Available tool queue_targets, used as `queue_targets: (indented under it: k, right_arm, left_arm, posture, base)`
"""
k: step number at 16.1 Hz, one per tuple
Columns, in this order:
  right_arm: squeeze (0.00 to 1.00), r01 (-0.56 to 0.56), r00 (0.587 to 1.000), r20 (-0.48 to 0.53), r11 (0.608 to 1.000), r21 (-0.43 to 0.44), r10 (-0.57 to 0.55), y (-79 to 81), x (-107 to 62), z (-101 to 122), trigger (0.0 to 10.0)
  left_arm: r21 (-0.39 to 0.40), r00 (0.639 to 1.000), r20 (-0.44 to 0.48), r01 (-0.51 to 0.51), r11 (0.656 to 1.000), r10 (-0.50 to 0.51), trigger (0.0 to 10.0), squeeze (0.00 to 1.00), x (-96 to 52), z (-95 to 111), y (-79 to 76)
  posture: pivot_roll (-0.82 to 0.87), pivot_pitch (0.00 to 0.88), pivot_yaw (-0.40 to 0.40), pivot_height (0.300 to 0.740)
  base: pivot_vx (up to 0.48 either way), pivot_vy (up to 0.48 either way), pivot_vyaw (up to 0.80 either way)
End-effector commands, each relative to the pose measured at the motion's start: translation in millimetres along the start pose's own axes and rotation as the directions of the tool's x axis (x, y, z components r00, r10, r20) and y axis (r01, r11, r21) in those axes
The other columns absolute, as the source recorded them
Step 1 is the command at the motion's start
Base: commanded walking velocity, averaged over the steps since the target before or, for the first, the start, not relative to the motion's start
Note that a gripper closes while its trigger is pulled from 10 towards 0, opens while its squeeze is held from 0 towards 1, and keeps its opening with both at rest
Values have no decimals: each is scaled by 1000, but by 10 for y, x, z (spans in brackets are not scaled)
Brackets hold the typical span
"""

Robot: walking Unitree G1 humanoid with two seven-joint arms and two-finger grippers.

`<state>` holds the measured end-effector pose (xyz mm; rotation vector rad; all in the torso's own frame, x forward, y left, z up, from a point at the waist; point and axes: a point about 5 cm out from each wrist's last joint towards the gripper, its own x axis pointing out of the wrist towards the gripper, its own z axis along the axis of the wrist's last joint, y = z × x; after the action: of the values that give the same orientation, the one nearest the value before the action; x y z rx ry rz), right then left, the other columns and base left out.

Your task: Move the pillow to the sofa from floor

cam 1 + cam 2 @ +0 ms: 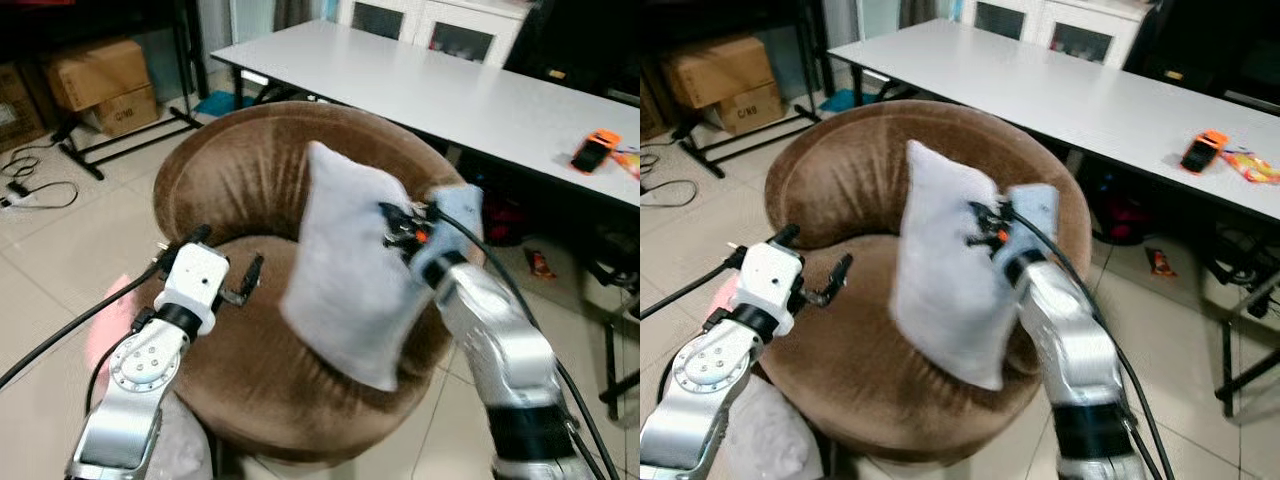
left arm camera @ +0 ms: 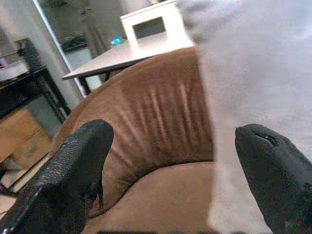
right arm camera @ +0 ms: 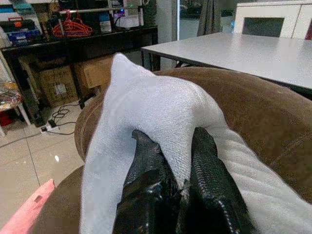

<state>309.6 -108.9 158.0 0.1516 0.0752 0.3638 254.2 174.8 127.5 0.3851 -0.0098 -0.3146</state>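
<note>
A pale grey pillow (image 1: 345, 270) hangs upright over the seat of a round brown velvet sofa chair (image 1: 230, 170). My right gripper (image 1: 405, 228) is shut on the pillow's upper right edge; in the right wrist view its black fingers (image 3: 146, 165) pinch a fold of the pillow (image 3: 156, 107). My left gripper (image 1: 235, 275) stands open over the seat, a little left of the pillow, with nothing between its fingers. Through the left wrist camera, the pillow (image 2: 253, 73) shows beside the chair's backrest (image 2: 156, 112).
A long white table (image 1: 450, 90) stands behind the chair, with an orange device (image 1: 594, 150) on it. Cardboard boxes (image 1: 100, 85) and a black rack stand at the back left, with cables (image 1: 30, 185) on the tiled floor. A second pale cushion (image 1: 765, 440) lies by my left arm.
</note>
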Motion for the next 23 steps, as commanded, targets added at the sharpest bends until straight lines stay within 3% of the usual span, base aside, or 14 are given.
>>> queue_targets:
  k: [1,3,6,9,10,12,14,16,17,20,23]
  right_arm:
    - [0,19,1000,-11,1000,22,-18,27,92,76,10000]
    - [0,39,999,-27,997,67,-37,97,263,106,10000]
    - [0,81,996,-66,966,245,-67,194,534,137,10000]
    - [0,158,986,-119,903,400,-119,123,752,31,10000]
    - [0,228,972,-162,837,497,-169,-26,798,-68,10000]
    - [0,270,961,-188,822,502,-201,-141,791,-133,10000]
    - [0,358,920,-297,857,369,-256,-248,752,-323,10000]
    - [0,375,912,-296,869,323,-283,-278,752,-350,10000]
    - [1000,394,908,-278,864,313,-314,-307,757,-320,10000]
    - [1000,362,922,-248,890,278,-297,-344,760,-285,10000]
    - [1000,407,909,-215,871,275,-356,-465,715,-275,10000]
  left_arm:
    - [-1,998,-12,69,998,-69,10000,0,-11,-17,-76]
    - [8,987,-41,159,987,-158,10000,0,-64,-66,-161]
    - [4,974,-73,216,976,-215,10000,0,-130,-115,-214]
    - [15,974,-81,214,977,-212,10000,0,-143,-118,-196]
    - [16,974,-84,213,977,-211,10000,0,-160,-119,-192]
    - [13,974,-86,210,978,-208,10000,0,-173,-120,-192]
    - [8,974,-92,207,978,-206,10000,0,-188,-126,-197]
    - [5,974,-93,206,979,-205,10000,0,-195,-126,-202]
    - [-16,973,-86,215,977,-215,10000,0,-207,-125,-207]
    - [-91,954,-76,282,955,-289,10000,0,-202,-138,-264]
    - [-113,928,-80,355,928,-365,10000,0,-185,-161,-300]
  posture:
    - [23,0,-88,740]
    - [35,0,-91,740]
    - [44,0,-95,740]
    - [58,0,-107,740]
    - [64,0,-114,740]
    - [66,0,-118,740]
    - [69,0,-125,740]
    - [71,0,-128,740]
    - [71,0,-133,740]
    - [74,0,-137,740]
    - [70,0,-134,740]
  base:
    - [0,0,0]
    - [0,0,0]
    - [0,0,0]
    - [0,0,0]
    - [0,0,0]
    - [0,0,0]
    - [0,0,0]
    - [0,0,0]
    - [0,0,0]
    - [0,0,0]
    - [0,0,0]
